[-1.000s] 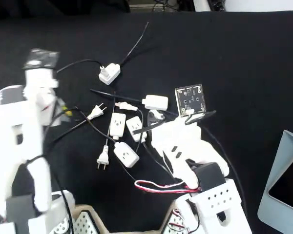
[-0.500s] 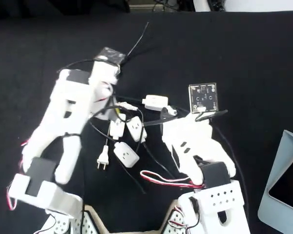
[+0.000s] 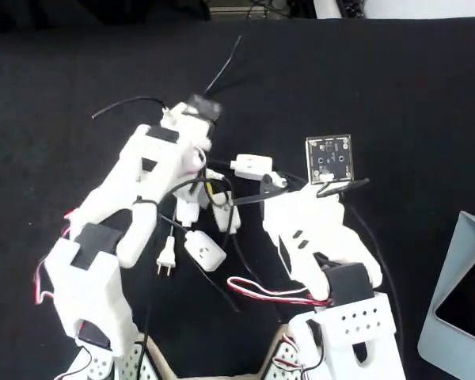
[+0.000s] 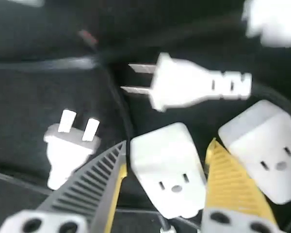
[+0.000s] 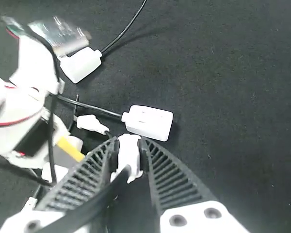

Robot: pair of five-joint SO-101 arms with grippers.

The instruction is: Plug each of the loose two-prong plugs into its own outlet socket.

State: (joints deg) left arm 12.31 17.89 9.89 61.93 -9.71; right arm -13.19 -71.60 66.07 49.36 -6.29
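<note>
Left gripper (image 4: 167, 145): jaws apart, with 1 finger on each side of a white outlet socket (image 4: 167, 177). Contact with it cannot be confirmed. A second socket (image 4: 266, 155) lies just beside the yellow-padded finger. 2 loose 2-prong plugs lie near. The long plug (image 4: 194, 86) is beyond the straddled socket with its prongs bare. The short plug (image 4: 70, 145) is beside the grey finger with its prongs also bare. All of these rest about the middle of the black surface (image 3: 412, 95).

Right gripper (image 5: 127, 145): clamped on the cord of a small white plug (image 5: 128, 158), whose prongs are hidden. A flat socket block (image 5: 148, 121) lies just beyond the fingertips, and whether it touches the held plug cannot be told. A corded plug (image 5: 92, 124) lies beside that block. A white adapter (image 5: 80, 63) with its cable sits nearer the far edge.

In the high view, a third socket (image 3: 204, 249) and a near-edge plug (image 3: 167, 257) lie apart from each other, toward the near edge. A grey-blue tray (image 3: 459, 301) stands at the right edge.
</note>
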